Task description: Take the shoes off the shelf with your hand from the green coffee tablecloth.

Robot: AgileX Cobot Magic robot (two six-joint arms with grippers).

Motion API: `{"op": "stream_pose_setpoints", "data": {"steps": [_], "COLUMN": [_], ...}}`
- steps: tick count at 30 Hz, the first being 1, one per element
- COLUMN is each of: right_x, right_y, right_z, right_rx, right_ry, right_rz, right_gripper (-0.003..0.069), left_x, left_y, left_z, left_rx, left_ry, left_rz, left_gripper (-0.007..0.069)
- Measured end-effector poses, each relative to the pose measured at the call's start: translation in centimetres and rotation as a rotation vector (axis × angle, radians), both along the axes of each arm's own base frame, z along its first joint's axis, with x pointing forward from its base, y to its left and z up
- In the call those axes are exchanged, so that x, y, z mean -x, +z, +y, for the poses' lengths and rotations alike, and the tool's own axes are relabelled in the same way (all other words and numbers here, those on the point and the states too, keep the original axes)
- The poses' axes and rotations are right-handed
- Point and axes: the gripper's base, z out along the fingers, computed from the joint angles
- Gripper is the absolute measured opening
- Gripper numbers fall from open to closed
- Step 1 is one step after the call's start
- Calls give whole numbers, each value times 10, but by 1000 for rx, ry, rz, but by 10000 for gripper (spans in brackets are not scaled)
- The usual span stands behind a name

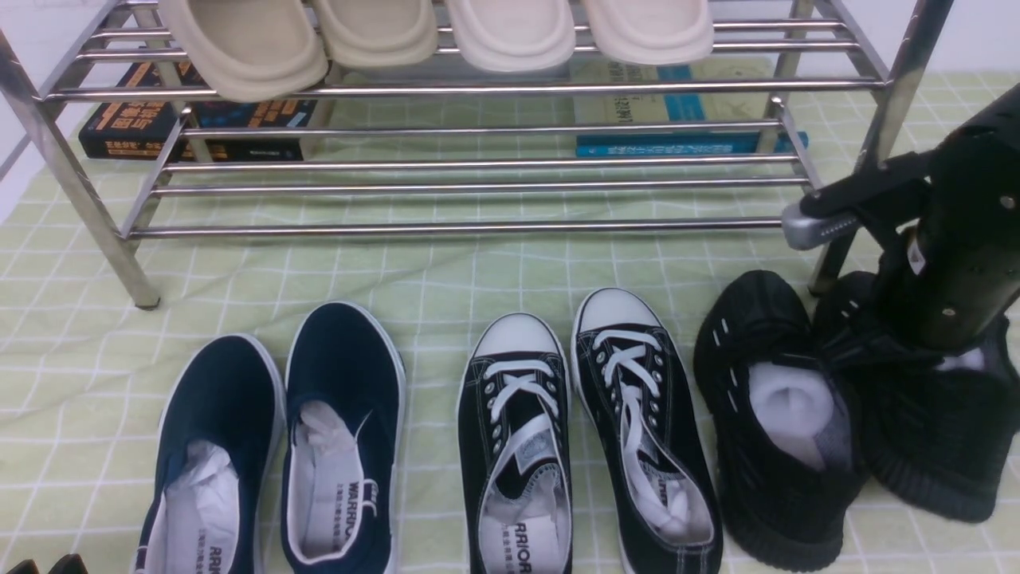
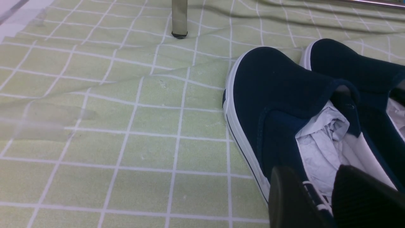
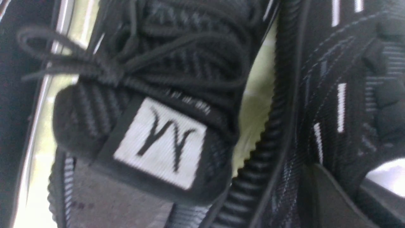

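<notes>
The left pincer (image 2: 327, 202) hangs with its fingers apart, holding nothing, over a navy slip-on (image 2: 284, 95). Next along the green checked cloth (image 1: 446, 271) come the laced canvas sneakers (image 1: 590, 430), then the black knit shoes (image 1: 765, 414), off the shelf (image 1: 478, 187) and beside its right leg. The right pincer (image 1: 896, 339) dips into the right-hand shoe; its grip cannot be made out.

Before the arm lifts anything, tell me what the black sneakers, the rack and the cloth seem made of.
Black sneakers: matte knit fabric uppers, ribbed weave showing close up; soles probably rubber. Rack: polished metal tubes, likely stainless steel, with bright reflections. Cloth: thin matte fabric, judging by its soft wrinkles.
</notes>
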Motion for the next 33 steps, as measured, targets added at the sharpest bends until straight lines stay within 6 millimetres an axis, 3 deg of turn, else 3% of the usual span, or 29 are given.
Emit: {"op": "stream_pose_setpoints", "data": {"steps": [4, 8, 9, 10, 12, 15, 21, 29, 33], "right_x": [1, 3, 3, 3, 3, 0, 2, 31, 55], "right_y": [-10, -15, -15, -11, -4, 8, 33, 80, 110], "right_z": [4, 9, 9, 10, 11, 13, 14, 5, -5], "right_rx": [-16, -64, -64, -71, -77, -75, -118, -207, -249], "right_ry": [-29, -59, -59, -65, -71, -55, -7, 6, 16], "right_rz": [87, 145, 147, 155, 171, 177, 118, -3, -99], "right_gripper": [102, 280, 280, 354, 424, 468, 479, 422, 360], "left_x": [0, 0, 0, 0, 0, 0, 0, 0, 0], "left_y": [0, 0, 0, 0, 0, 0, 0, 0, 0], "left_z": [0, 0, 0, 0, 0, 0, 0, 0, 0], "left_rx": [0, 0, 0, 0, 0, 0, 0, 0, 0], "left_ry": [0, 0, 0, 0, 0, 0, 0, 0, 0], "left_rz": [0, 0, 0, 0, 0, 0, 0, 0, 0], "left_gripper": [239, 239, 239, 239, 239, 239, 239, 239, 239]}}
